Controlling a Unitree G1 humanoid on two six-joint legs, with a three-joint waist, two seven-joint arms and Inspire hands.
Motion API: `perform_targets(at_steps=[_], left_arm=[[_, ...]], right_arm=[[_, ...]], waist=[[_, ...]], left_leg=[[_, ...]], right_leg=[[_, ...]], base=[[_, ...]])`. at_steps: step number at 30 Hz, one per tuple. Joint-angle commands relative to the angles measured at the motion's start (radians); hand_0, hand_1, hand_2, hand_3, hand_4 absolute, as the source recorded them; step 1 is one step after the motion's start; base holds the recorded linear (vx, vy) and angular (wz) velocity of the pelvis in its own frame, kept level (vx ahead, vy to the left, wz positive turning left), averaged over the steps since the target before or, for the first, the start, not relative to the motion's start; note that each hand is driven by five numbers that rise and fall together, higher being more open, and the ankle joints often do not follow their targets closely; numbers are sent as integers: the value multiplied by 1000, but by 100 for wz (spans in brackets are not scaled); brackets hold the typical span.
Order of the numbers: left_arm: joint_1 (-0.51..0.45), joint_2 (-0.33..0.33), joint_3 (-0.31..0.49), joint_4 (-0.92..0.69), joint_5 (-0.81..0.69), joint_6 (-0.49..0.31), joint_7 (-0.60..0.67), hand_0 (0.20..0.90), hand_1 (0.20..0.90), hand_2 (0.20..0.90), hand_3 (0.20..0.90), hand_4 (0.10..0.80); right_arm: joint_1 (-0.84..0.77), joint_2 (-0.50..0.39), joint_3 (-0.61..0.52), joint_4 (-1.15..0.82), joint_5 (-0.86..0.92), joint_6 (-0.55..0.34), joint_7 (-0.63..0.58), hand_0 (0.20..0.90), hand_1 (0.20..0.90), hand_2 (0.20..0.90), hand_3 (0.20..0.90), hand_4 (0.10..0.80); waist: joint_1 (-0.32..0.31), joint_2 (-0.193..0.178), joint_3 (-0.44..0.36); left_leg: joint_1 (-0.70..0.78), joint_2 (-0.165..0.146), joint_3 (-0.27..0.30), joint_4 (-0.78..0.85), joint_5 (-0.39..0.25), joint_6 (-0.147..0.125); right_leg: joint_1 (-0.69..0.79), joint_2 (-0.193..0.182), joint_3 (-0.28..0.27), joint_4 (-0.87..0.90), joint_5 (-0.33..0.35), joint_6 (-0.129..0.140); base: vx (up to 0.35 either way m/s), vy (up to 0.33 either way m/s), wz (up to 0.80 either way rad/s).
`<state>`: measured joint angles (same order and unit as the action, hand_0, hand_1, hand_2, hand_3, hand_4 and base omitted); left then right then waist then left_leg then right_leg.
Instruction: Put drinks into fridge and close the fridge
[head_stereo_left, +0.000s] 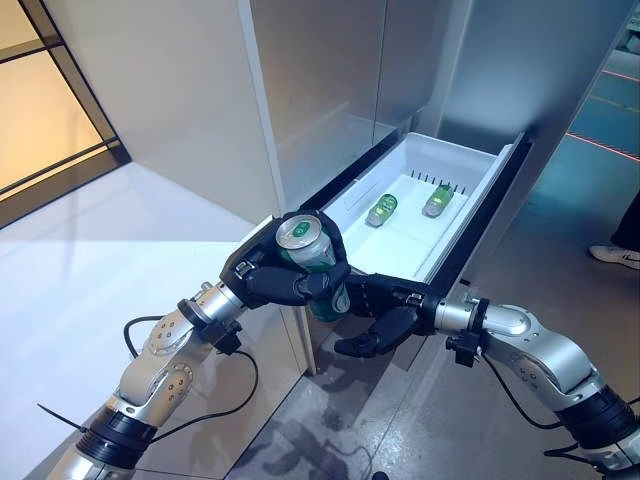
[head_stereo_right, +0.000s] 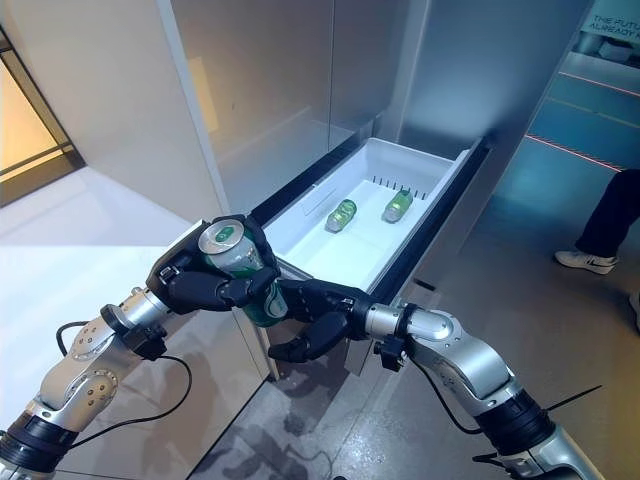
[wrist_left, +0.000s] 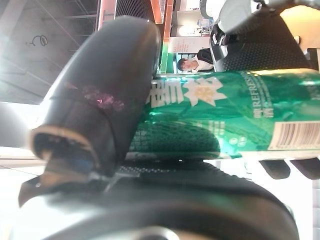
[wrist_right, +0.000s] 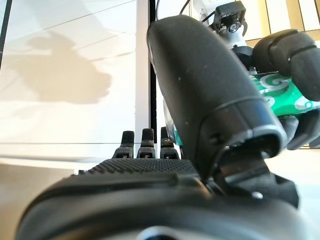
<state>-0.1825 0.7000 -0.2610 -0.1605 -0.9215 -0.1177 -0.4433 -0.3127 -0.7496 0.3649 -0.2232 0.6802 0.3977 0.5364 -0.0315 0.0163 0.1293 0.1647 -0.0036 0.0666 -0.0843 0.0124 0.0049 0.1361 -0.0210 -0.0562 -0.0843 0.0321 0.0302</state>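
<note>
The left robot hand (head_stereo_left: 285, 280) wraps around an upright green can (head_stereo_left: 312, 258) at the near end of the open fridge drawer (head_stereo_left: 470, 160), ready for loading beside two small bottles (head_stereo_left: 381, 210) lying inside, while the right robot hand (head_stereo_left: 385, 318), fingers loosely open, waits just beneath as support.
</note>
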Motion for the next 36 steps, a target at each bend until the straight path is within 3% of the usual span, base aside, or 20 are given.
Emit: perform_targets(at_steps=[1,12,36], left_arm=[[-210,-5,30,3,-59,-122,19,300,300,300,200,100],[-216,-49,-7,-12,-38,-108,-6,300,300,300,200,100],[-256,-46,-80,-28,-69,-104,10,300,300,300,200,100]], right_arm=[[-158,28,-42,-59,166,-72,-39,900,900,900,900,800],[-141,139,-55,-21,316,-67,-246,900,900,900,900,800],[-201,98,124,-25,151,82,-80,900,900,900,900,800]], waist=[[3,-24,-80],[5,-16,-79],[8,-21,-77]], left_leg=[[-1,-50,-48,24,-58,11],[0,-50,-49,25,-60,10],[-1,-54,-54,33,-59,12]], right_leg=[[-7,16,-29,89,-90,35],[-4,19,-31,81,-88,36],[-1,19,-23,84,-92,31]], base=[[0,0,0],[0,0,0],[0,0,0]])
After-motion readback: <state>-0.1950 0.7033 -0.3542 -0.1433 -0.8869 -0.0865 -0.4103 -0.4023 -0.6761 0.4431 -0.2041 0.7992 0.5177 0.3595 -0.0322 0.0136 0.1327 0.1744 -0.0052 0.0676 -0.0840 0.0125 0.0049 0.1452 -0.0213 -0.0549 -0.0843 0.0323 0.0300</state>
